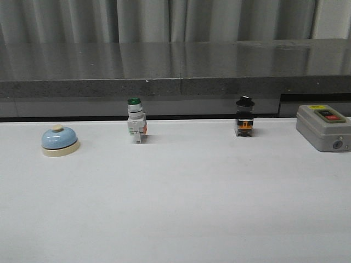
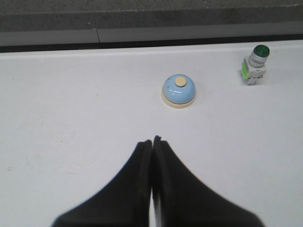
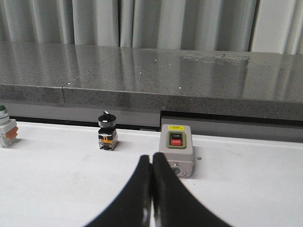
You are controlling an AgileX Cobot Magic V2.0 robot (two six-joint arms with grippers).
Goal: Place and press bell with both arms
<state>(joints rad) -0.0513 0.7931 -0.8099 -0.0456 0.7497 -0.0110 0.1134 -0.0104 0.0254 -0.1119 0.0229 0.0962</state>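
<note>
On the far left side of the flat white table (image 1: 175, 208), near its back edge, sits the little light-blue round bell (image 1: 60, 140) with a cream base and a cream button on top. It stands upright and nothing is touching it.

Seen from the left wrist, the black left gripper (image 2: 152, 140) has its two fingers pressed tight together, with nothing between them. The bell lies a little way ahead of the fingertips, apart from them. Off to one side of the bell stands the white push-button switch with a green cap (image 2: 253, 65), well apart from it.

Seen from the right wrist, the black right gripper (image 3: 151, 157) is also squeezed closed and holds nothing. Just ahead of it is the grey box with a green button and a red button (image 3: 176, 154). Near the box stands the small switch with a black cap (image 3: 107, 133).

In the front view, the four things stand in a row along the back of the table. Behind them runs a long dark grey stone shelf (image 1: 175, 68), with grey curtains (image 1: 164, 21) hanging behind it.
</note>
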